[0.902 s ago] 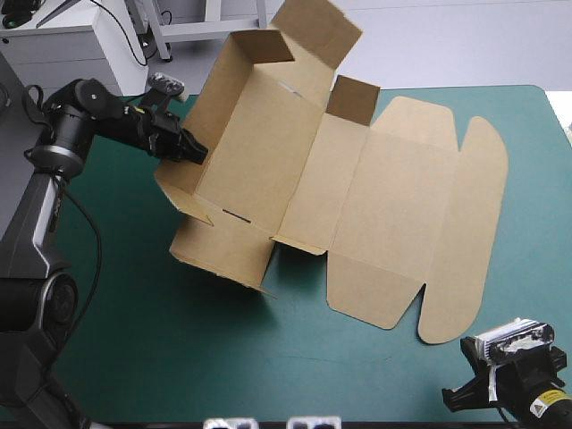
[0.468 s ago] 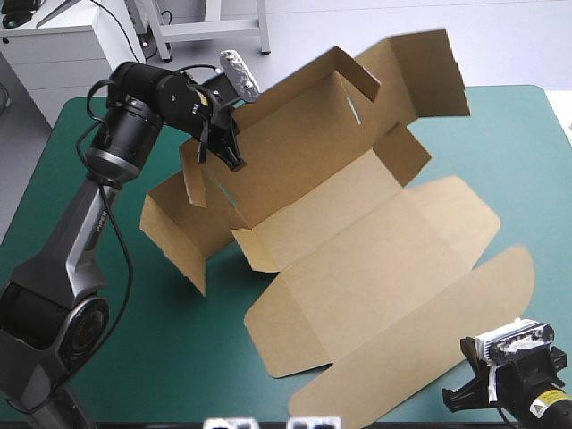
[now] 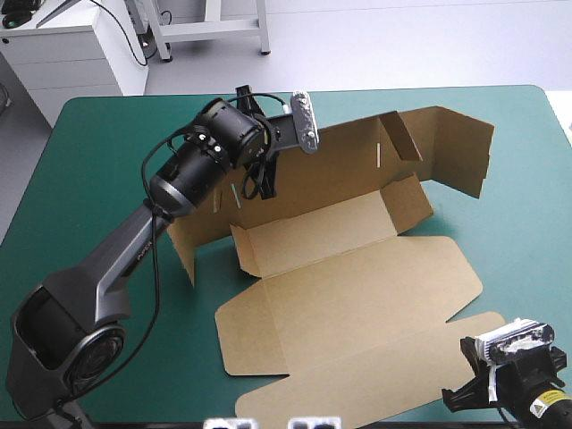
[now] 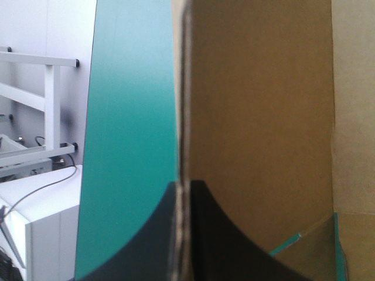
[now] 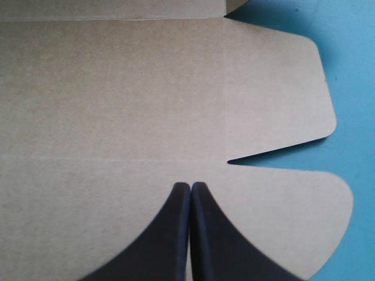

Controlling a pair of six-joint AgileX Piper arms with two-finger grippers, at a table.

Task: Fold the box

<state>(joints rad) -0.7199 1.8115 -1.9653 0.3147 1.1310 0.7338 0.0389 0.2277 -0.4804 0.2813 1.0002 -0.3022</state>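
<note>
The brown box (image 3: 357, 286) lies partly formed on the teal-green cover (image 3: 98, 152). Its long back wall and end flaps stand raised, and the lid panels lie flat toward the table's front edge. My left gripper (image 3: 260, 182) is shut on the top edge of the raised wall near its left end. In the left wrist view the wall's edge (image 4: 183, 117) runs straight out from between the fingertips of that gripper (image 4: 184, 185). My right gripper (image 5: 190, 186) is shut and empty above the flat lid (image 5: 117, 88). In the high view it (image 3: 458, 395) sits at the front right corner.
The box's raised end flap (image 3: 460, 147) stands near the table's far right. The rounded lid flaps (image 5: 316, 88) end close to my right gripper, with teal-green cover (image 5: 351, 52) beyond them. Bare cover shows left of the box.
My left gripper has swung toward the table's middle, still holding the wall, turning the box and setting it down. The lid now lies flat toward the front. The right arm has not moved.
</note>
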